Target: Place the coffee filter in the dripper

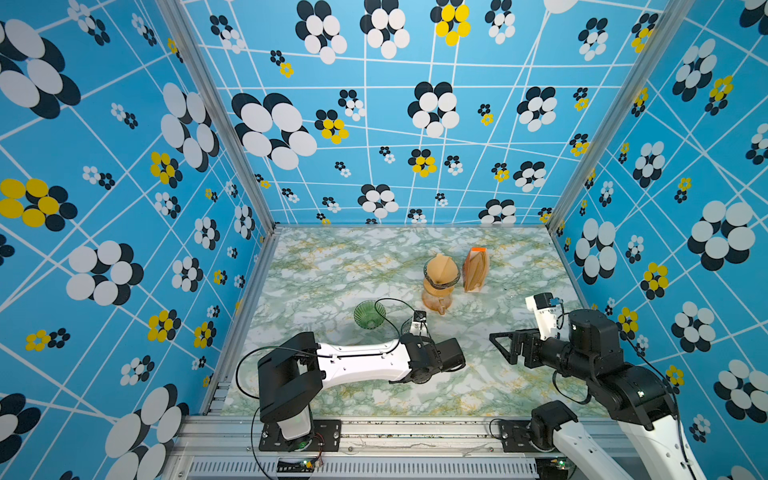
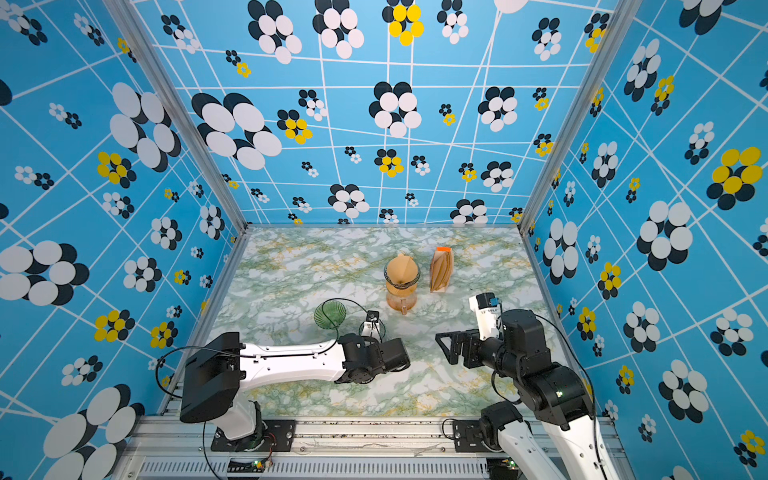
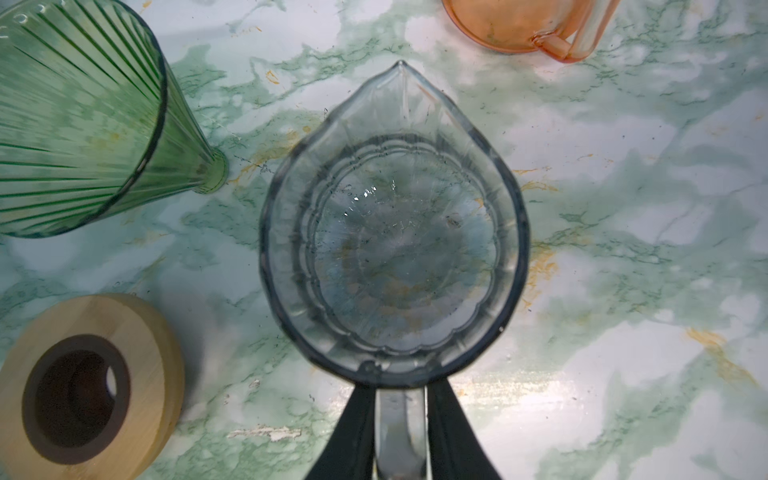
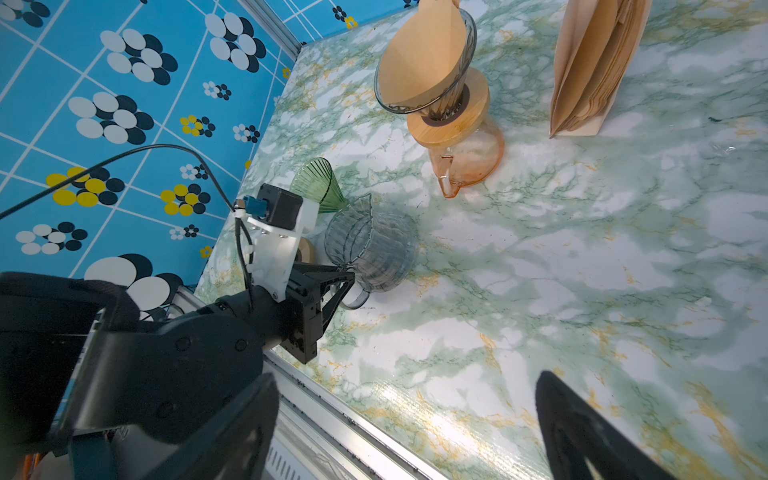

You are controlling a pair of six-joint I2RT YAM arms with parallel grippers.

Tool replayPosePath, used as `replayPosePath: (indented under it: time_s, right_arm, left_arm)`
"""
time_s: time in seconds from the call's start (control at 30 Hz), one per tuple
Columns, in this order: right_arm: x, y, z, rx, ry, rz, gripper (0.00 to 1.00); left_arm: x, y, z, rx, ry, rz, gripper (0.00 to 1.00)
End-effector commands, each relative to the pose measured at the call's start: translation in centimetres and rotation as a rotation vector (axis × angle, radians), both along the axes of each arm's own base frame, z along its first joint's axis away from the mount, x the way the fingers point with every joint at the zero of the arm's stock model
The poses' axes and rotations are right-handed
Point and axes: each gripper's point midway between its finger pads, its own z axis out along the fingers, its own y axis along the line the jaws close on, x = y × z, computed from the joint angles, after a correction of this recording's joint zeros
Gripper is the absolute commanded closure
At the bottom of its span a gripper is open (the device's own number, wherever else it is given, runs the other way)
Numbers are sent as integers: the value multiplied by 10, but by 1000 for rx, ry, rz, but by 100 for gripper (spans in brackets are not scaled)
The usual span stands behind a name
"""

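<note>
The counter [image 1: 332, 266] carries a filter pack [image 1: 476, 270] standing just beside the orange carafe [image 1: 436, 301], which bears the dripper [image 4: 444, 108]. The coffee filter [image 4: 424, 62] already sits inside it, point down, beyond both arms and nearer the left. On the left gripper [image 3: 401, 395] the jaws straddle the glass pitcher [image 3: 395, 249] handle; whether they pinch it is unclear. The right gripper [image 4: 405, 376] gapes empty. A green dripper [image 3: 83, 124] stands upright nearby.

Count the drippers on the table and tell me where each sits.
2. A smoky dripper, lined with a paper filter, stands atop the orange carafe; a green dripper stands upright beside the clear pitcher. None seems hidden.
</note>
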Motion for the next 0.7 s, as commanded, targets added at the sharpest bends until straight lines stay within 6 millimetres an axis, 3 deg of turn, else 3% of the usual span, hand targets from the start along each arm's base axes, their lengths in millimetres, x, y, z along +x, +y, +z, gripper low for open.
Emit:
replayPosePath:
  time_s: [0.0,0.17,0.37,0.47,0.67]
  right_arm:
    - [-1,3,-5,5,8,18,3]
    - [-2,3,-4,7,3,18,3]
    - [-2,5,-4,10,8,29,2]
    - [-2,6,-2,17,3,36,2]
    - [-2,11,-2,29,21,59,1]
  left_arm:
    - [2,-8,5,-22,-16,5,73]
    - [1,-10,5,-34,-11,5,70]
    - [-3,-5,19,-77,-12,6,59]
    - [-7,3,31,-101,-14,1,52]
    - [-17,32,53,-172,-25,10,48]
